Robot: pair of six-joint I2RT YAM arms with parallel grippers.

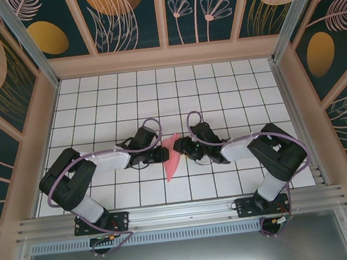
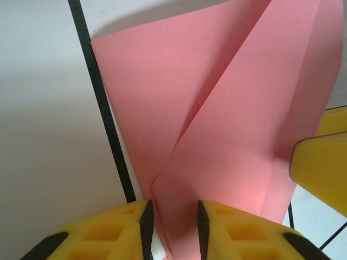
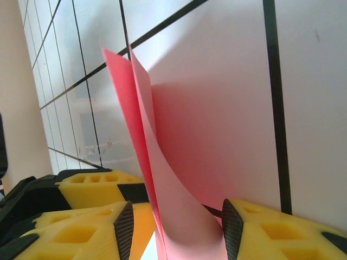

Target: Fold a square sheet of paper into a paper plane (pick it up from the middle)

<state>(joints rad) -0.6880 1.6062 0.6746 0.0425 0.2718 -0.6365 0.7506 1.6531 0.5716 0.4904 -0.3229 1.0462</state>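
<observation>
The left end effector (image 2: 172,230) stands narrowly open over the folded pink paper (image 2: 227,124) at mid-surface. The right end effector (image 3: 176,230) stands wider, its fingers (image 3: 123,227) loosely flanking the paper's upright fold.

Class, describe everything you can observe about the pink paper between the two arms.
The pink paper is thin, plain and partly folded into a narrow wedge tapering toward the arm bases, with overlapping flaps meeting along a diagonal crease. It lies on the white gridded table, one flap standing up. Both the left claw and the right claw have it between their fingers.
</observation>
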